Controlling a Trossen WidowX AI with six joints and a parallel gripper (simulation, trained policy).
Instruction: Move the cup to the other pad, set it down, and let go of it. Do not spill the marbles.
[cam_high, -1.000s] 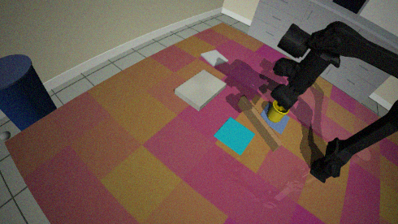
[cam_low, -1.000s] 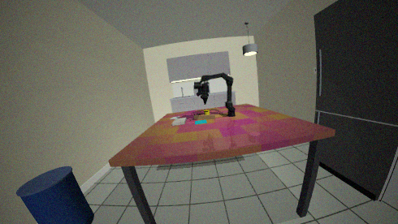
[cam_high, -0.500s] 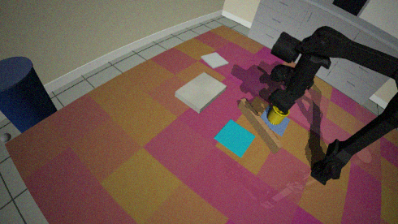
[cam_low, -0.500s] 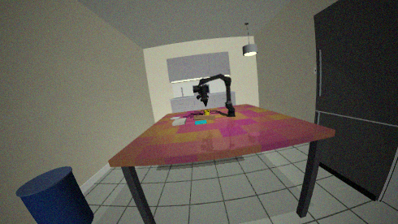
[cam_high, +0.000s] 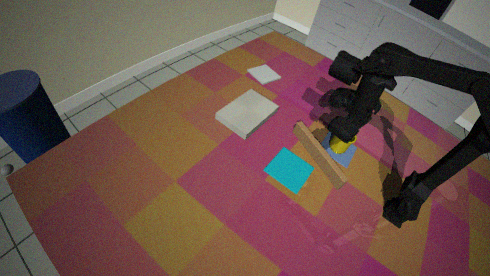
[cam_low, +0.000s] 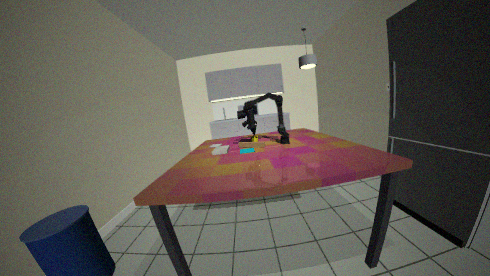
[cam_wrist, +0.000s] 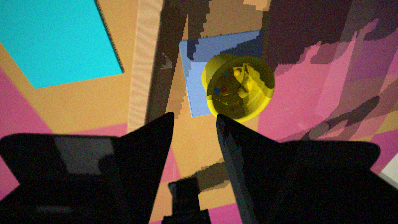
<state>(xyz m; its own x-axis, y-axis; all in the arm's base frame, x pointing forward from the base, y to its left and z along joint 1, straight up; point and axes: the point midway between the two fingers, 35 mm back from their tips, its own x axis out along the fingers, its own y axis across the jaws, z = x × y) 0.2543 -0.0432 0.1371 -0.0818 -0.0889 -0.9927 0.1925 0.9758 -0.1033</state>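
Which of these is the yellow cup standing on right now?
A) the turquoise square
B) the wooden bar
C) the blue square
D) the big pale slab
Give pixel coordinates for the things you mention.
C: the yellow cup (cam_high: 340, 145) (cam_wrist: 240, 90) stands on the blue square (cam_high: 346, 159) (cam_wrist: 199, 80), whose edges show out from beneath it, with the wooden bar (cam_high: 320, 155) (cam_wrist: 143, 60) between it and the turquoise square (cam_high: 288, 170) (cam_wrist: 60, 42).

And down it comes! The gripper has dropped toward the yellow cup, and from the top it now hides more of the cup than it did a second ago. Over in the room view, the gap above the cup has narrowed (a tiny figure in there, but the drop shows). The arm has folded lower too, its bend and bulky wrist sliding down and left in the top picture. The shadow has moved as well, and the wooden bar's far end, dim a second ago, is brighter now!
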